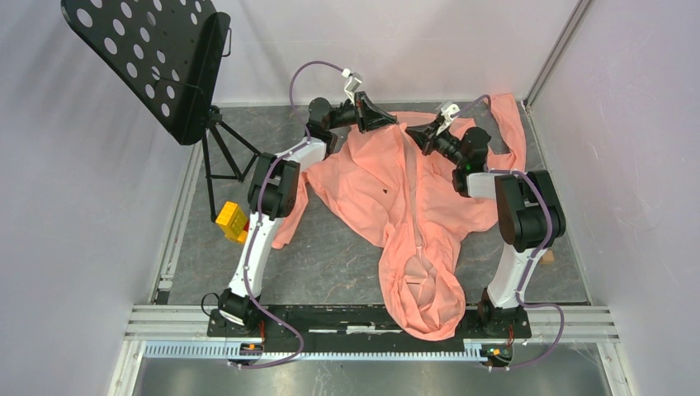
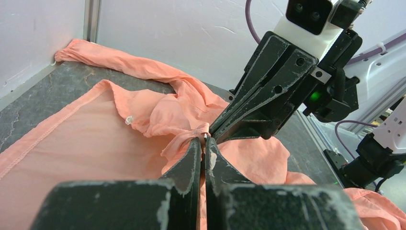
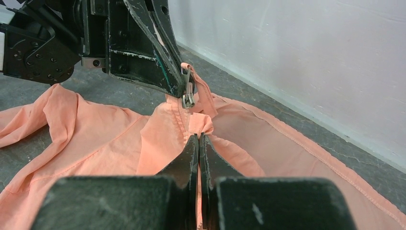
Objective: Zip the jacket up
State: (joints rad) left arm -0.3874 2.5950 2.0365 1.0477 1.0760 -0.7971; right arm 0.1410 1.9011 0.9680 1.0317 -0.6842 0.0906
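A black perforated metal music stand (image 1: 148, 58) on a tripod stands at the far left. Below it, a small yellow block (image 1: 231, 219) sits on the dark grey marbled tabletop (image 1: 330, 256), just beside the white-and-black left arm (image 1: 276, 186). That arm reaches to the far side and bends inward. The left gripper (image 2: 203, 143) has its jaws pressed together on the far edge of the salmon-pink thin-fabric hooded jacket (image 1: 363, 186), right at the small metal zipper slider (image 3: 188, 99), which hangs at the jaw tips in the right wrist view.

The jacket lies spread flat in the middle of the tabletop, between the two arms. Its hem is toward the back wall, and its hood (image 1: 429, 301) lies over the black base rail at the near edge. A small dark mark (image 1: 385, 191) shows on the left front panel, and a paler zipper strip (image 1: 415, 235) runs down the centre. One sleeve lies beside the left arm. The other sleeve (image 1: 510, 124) stretches into the far right corner.

Just right of the slider, the right gripper (image 3: 198, 139) faces the left one tip to tip. Its jaws are together, pinching a fold of the jacket on the zipper line just below the slider. The fabric between the two grips is bunched and raised off the tabletop. The right arm (image 1: 524, 210) stands at the jacket's right side.
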